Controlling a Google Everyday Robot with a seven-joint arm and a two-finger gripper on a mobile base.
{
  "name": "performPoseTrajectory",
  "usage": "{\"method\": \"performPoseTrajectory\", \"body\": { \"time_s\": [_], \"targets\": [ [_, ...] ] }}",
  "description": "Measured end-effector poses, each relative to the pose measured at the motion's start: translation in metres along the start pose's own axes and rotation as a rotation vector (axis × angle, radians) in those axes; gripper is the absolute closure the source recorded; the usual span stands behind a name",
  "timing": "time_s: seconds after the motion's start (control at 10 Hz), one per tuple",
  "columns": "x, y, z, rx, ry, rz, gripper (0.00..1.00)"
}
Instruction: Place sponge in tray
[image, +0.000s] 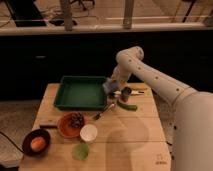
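The dark green tray (80, 93) stands at the back left of the wooden table. The blue-grey tip of my gripper is at the tray's right rim. The white arm reaches in from the right and bends down over the rim. The gripper is shut, just above the tray's right edge. The inside of the tray shows nothing.
An orange plate (70, 125) with a dark object, a white cup (88, 133), a pale green blob (81, 150) and a dark bowl holding an orange fruit (36, 143) stand in front. A utensil (102, 113), a dark can (126, 94) and a green vegetable (128, 106) lie right of the tray.
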Motion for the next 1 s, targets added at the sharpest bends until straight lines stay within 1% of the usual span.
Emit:
{"method": "performPoseTrajectory", "body": {
  "time_s": [0.3, 0.6, 0.8, 1.0],
  "targets": [
    [-0.006, -0.009, 0.007, 0.020, -0.007, -0.007, 0.98],
    [-0.020, -0.024, 0.012, 0.037, -0.019, -0.024, 0.98],
    [-0.027, -0.032, 0.017, 0.045, -0.029, -0.032, 0.98],
    [-0.030, -0.037, 0.019, 0.050, -0.038, -0.037, 0.98]
  ]
}}
